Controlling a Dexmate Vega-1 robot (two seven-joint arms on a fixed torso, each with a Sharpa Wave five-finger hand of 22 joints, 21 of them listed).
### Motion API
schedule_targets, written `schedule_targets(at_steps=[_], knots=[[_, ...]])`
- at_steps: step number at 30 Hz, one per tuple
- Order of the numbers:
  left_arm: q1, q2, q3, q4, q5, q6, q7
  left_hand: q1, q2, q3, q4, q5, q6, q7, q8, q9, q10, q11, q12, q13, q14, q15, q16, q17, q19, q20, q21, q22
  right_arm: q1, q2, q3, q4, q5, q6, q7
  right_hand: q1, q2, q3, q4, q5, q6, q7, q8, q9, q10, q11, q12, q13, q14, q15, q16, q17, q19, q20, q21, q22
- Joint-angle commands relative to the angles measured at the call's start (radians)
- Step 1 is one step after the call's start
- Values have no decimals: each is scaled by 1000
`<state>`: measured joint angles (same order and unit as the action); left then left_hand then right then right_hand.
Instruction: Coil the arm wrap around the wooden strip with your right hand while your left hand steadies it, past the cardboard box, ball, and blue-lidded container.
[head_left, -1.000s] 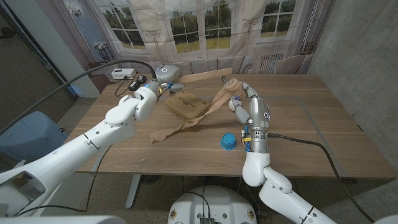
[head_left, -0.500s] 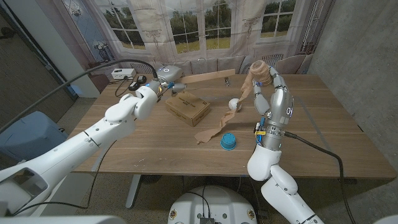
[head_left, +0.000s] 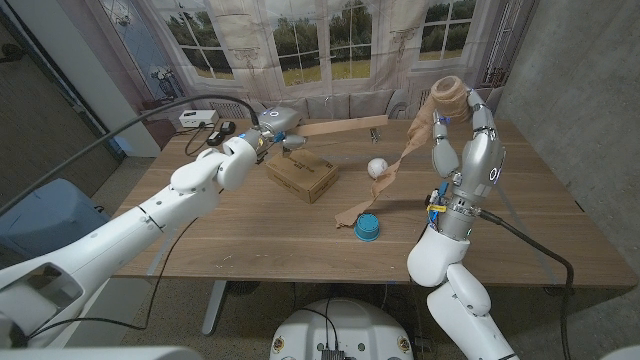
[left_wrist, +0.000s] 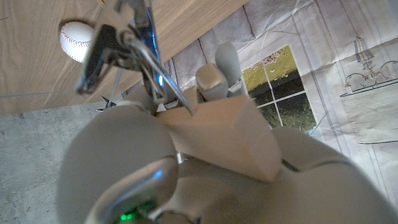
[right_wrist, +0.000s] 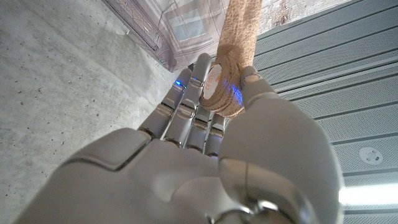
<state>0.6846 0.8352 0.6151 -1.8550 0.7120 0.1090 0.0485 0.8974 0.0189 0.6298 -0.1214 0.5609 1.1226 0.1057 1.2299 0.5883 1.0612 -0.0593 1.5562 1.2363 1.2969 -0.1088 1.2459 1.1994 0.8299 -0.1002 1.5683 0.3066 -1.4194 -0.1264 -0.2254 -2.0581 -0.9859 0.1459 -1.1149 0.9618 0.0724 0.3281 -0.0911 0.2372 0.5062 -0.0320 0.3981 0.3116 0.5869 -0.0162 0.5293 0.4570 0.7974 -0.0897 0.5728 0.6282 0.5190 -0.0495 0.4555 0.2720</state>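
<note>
At the table's far edge the wooden strip (head_left: 335, 124) is held up above the table, and my left hand (head_left: 268, 128) grips its left end. In the left wrist view the strip's end (left_wrist: 230, 137) sits between the fingers of my left hand (left_wrist: 186, 186). My right hand (head_left: 458, 118) is raised high over the right side and holds the tan roll of arm wrap (head_left: 447, 96). The unrolled wrap (head_left: 385, 180) hangs down past the white ball (head_left: 377, 167) to the table beside the blue-lidded container (head_left: 367, 227). The cardboard box (head_left: 300, 172) lies left of the ball. My right hand (right_wrist: 205, 162) clasps the roll (right_wrist: 227, 93).
A grey device (head_left: 270, 113) and a white box (head_left: 197, 118) with cables sit at the back left. Small metal parts (head_left: 372, 128) hang from the strip's right end. A window backdrop hangs behind the table (head_left: 520, 200). A metal clip (left_wrist: 118, 43) shows beside the ball (left_wrist: 76, 40).
My right hand has risen and swung right with the wrap roll. The wrap's loose end has been dragged right across the table, off the box. My left hand stays on the strip.
</note>
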Motion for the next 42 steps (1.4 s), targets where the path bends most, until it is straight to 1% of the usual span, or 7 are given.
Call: schedule_targets(at_steps=[1, 6, 17, 25, 30, 35, 42], knots=[[-41, -21, 12, 31, -72, -97, -38, -7, -1, -7, 0, -4, -2, -4, 7, -1, -28, -19, 1, -1, -1, 5, -2, 3, -6, -48, -1, 0, -41, 10, 40, -91, 1, 36, -2, 38, 102, 22, 29, 7, 368, -78, 135, 58, 249, -108, 109, 6, 16, -130, -2, 8, -1, -45, 14, 5], [-55, -27, 16, 27, -97, -124, -71, -5, -3, -7, -2, -8, 1, -7, 4, -14, -30, -15, 1, -1, -2, 3, -1, 7, -10, -46, 0, 0, -49, 11, 46, -125, -10, 24, -2, 38, 100, 21, 30, 8, 368, -80, 138, 63, 249, -113, 112, 10, 18, -130, -5, 11, -2, -47, 18, 6], [-64, -37, 20, 16, -135, -153, -126, 2, -7, -7, -9, -16, 1, -4, 2, -36, -30, -14, 2, -1, -1, 5, -14, -5, -12, -44, 0, -9, -21, -91, 34, -205, 53, -71, 2, 38, 98, 17, 32, 10, 368, -84, 146, 75, 249, -115, 119, 20, 24, -130, -13, 20, -6, -51, 29, 7], [-79, -46, 26, 20, -156, -158, -168, 5, -9, -8, -11, -19, 0, -1, 8, -39, -26, -13, 3, -1, 0, 7, -17, -4, -12, -44, 2, -10, 34, -144, 20, -230, 88, -145, 16, 38, 98, 16, 33, 11, 369, -85, 148, 78, 250, -118, 123, 25, 29, -130, -17, 25, -6, -52, 36, 7], [-93, -56, 32, 31, -164, -161, -184, 7, -9, -7, -12, -19, -1, 1, 11, -40, -26, -14, 2, -1, 1, 7, -17, -2, -12, -43, 0, -13, 85, -168, 4, -234, 102, -180, 37, 39, 98, 15, 33, 12, 370, -83, 149, 78, 251, -118, 125, 29, 31, -131, -19, 28, -6, -52, 41, 8], [-112, -77, 44, 63, -166, -179, -176, 8, -10, -8, -12, -19, 1, -1, 14, -45, -26, -19, 3, 0, 10, 6, -21, -8, -5, -46, 0, -19, 127, -193, -15, -243, 100, -216, 66, 40, 98, 14, 33, 13, 370, -82, 149, 79, 251, -118, 128, 31, 36, -131, -20, 32, -6, -52, 45, 8], [-144, -106, 64, 112, -184, -221, -179, 9, -10, -8, -11, -18, 1, 3, 18, -47, -23, -22, 3, -1, 11, 4, -20, -2, -3, -48, 2, -18, 178, -209, -40, -249, 97, -272, 94, 39, 98, 13, 35, 13, 371, -81, 149, 78, 252, -118, 131, 35, 38, -130, -23, 36, -6, -53, 50, 8]])
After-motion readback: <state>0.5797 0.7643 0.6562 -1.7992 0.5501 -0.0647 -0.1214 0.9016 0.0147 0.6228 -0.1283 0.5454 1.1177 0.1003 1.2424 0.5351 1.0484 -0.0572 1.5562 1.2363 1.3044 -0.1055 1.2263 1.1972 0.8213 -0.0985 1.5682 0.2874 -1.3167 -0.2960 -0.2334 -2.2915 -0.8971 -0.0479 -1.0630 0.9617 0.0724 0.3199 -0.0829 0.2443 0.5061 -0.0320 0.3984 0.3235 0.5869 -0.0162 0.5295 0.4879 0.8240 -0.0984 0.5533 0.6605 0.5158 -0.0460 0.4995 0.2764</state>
